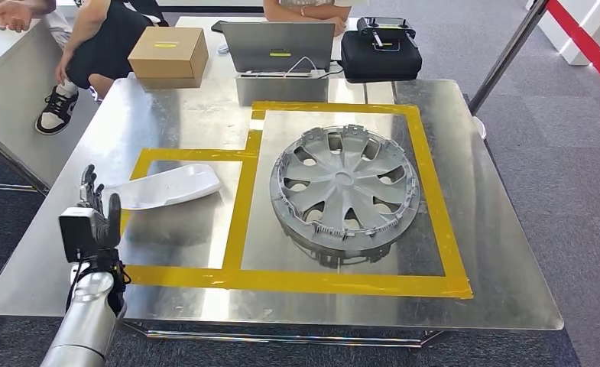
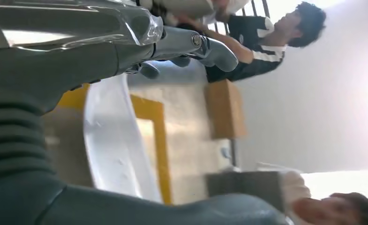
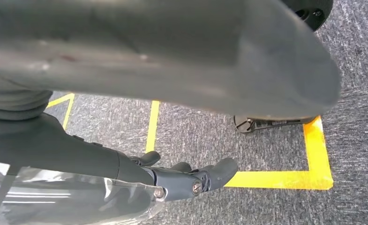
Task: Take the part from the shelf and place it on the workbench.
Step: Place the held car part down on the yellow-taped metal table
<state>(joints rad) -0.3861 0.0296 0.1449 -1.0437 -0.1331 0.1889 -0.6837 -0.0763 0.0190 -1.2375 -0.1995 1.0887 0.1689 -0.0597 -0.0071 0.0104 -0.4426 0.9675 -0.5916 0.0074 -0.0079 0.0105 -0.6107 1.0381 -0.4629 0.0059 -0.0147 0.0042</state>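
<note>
No legible text found. The yellow labels on the cardboard box (image 1: pixel 168 52) and laptop (image 1: pixel 277 46) are unreadable.

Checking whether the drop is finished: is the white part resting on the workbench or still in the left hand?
Neither yet: the white part is tilted over the smaller taped box; the left hand is beside it, fingers apart, holding nothing.

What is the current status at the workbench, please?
Left hand open beside the white part, not gripping. Right hand empty, hanging over the floor. Part is still tilted over the small yellow-taped box; wheel cover in the large one.
</note>
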